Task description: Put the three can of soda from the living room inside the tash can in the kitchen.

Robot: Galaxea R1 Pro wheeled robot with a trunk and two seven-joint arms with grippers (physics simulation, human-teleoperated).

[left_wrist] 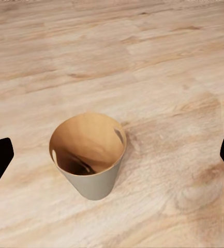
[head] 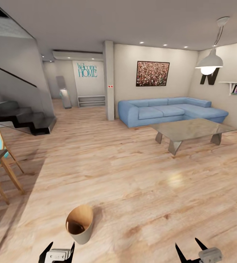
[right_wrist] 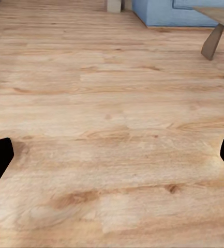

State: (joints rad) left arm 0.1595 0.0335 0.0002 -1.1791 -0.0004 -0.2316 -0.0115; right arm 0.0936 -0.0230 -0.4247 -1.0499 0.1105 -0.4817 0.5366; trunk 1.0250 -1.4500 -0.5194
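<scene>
Standing upright on the wood floor (head: 133,175): the tash can (head: 80,223), brown inside, mouth open. Just behind it, nearest the robot, the left gripper (head: 59,250), held low, 2 black fingers (head: 72,250) spread wide, nothing between them. Well to the right of the can, the right gripper (head: 190,249), equally low, fingers splayed and empty. Far beyond the can: blue sofa (head: 169,110) and coffee table (head: 191,129).
</scene>
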